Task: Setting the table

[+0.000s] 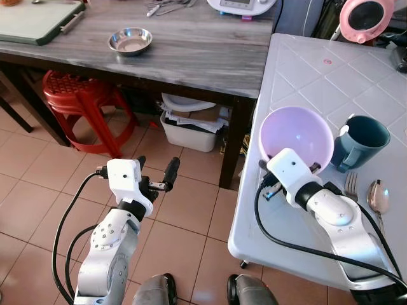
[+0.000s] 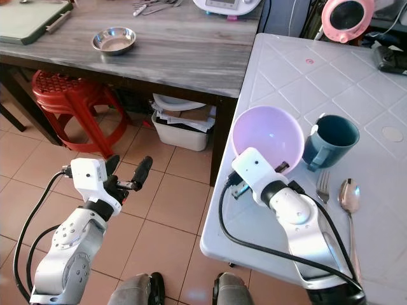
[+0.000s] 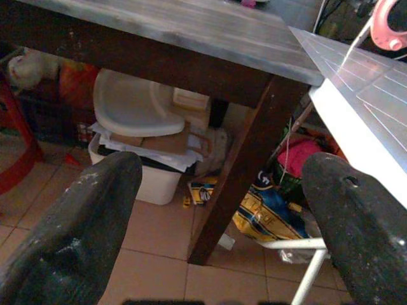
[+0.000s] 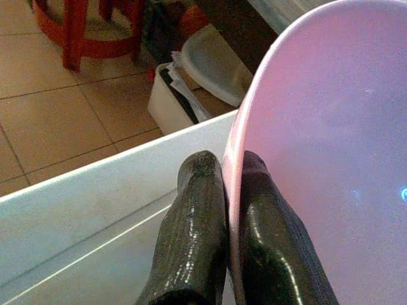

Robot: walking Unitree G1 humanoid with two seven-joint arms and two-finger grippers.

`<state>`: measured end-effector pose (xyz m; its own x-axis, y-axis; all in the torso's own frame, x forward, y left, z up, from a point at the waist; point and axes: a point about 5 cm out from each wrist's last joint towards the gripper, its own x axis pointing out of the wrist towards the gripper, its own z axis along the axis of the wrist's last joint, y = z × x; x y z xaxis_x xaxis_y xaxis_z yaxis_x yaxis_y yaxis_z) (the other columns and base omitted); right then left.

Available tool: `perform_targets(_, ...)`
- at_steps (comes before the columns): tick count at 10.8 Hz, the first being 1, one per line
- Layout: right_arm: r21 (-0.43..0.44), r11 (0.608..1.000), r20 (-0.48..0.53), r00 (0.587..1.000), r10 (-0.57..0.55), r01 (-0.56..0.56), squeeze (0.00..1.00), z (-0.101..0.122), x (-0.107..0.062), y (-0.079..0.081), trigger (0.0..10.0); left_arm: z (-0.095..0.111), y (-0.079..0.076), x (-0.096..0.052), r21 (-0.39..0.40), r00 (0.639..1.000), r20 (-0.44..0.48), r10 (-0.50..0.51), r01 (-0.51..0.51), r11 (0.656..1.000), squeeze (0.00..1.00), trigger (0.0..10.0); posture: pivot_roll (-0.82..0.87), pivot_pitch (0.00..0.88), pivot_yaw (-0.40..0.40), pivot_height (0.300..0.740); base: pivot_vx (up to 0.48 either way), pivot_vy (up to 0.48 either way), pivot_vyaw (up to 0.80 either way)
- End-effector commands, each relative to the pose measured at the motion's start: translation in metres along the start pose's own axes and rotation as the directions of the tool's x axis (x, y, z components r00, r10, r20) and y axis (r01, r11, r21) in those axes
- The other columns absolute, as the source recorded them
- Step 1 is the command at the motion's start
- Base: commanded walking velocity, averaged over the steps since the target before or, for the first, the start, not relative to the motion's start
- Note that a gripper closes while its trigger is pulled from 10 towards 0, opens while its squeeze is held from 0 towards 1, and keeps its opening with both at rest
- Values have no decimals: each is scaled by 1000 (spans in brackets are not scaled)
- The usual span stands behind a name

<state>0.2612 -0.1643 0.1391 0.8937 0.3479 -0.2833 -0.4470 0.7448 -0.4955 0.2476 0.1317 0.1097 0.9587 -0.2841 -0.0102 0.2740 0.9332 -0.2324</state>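
My right gripper (image 4: 224, 190) has its jaws clamped on the rim of the lilac bowl (image 1: 299, 136), one finger inside the wall and one outside, pinching it tight. The bowl sits tilted at the near-left corner of the white table (image 1: 318, 76), its open side facing up toward my head. Right beside it is a dark teal mug (image 1: 360, 141), close to touching the bowl, can't quite tell if it does. Just nearer me than the mug lie a fork (image 1: 351, 185) and a spoon (image 1: 378, 196), side by side on the white top.

My left gripper (image 1: 158, 175) hangs out over the tiled floor (image 1: 38, 184), jaws spread wide and holding nothing, pointing toward the dark leg of the grey wooden table (image 1: 191, 51). On that grey table there's a small steel dish (image 1: 130, 40) and a green board (image 1: 38, 22) at the far-left end. Underneath are a red stool (image 1: 79, 95) and a white bin (image 1: 191, 124) stuffed with papers.
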Motion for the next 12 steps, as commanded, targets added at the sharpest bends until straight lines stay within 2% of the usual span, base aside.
perform_targets(1,22,1000,-62,998,-2,4,0,-13,1,1,0,3,2,-1,4,1000,5,3,-3,1000,0,10000,-58,173,39,740,0,0,0)
perform_targets(4,24,998,-64,997,-52,54,0,-14,1,-3,0,4,3,1,4,1000,7,5,-5,1000,0,10000,-57,173,40,740,0,0,0)
perform_targets(5,24,997,-52,996,-70,72,0,-13,0,-5,0,4,2,0,4,1000,9,3,-3,1000,0,10000,-57,173,40,740,0,461,0)
perform_targets(7,30,986,67,984,-167,165,0,5,3,-12,0,5,6,2,20,1000,10,24,-24,1000,0,10000,-51,170,41,740,0,480,0)
perform_targets(9,45,977,103,971,-214,211,0,9,2,-15,0,5,6,1,26,1000,10,20,-21,999,0,10000,-52,168,38,740,0,480,0)
perform_targets(10,57,975,102,970,-220,215,0,7,2,-14,471,5,5,1,21,1000,7,16,-16,1000,0,10000,-50,165,37,740,0,480,0)
perform_targets(11,60,973,119,966,-229,223,0,8,4,-14,1765,5,4,2,14,1000,11,10,-10,1000,0,10000,-50,165,37,740,0,480,0)
perform_targets(12,69,970,136,961,-241,233,0,10,3,-13,4000,5,4,1,14,1000,12,-2,1,1000,0,10000,-49,166,37,740,0,480,0)
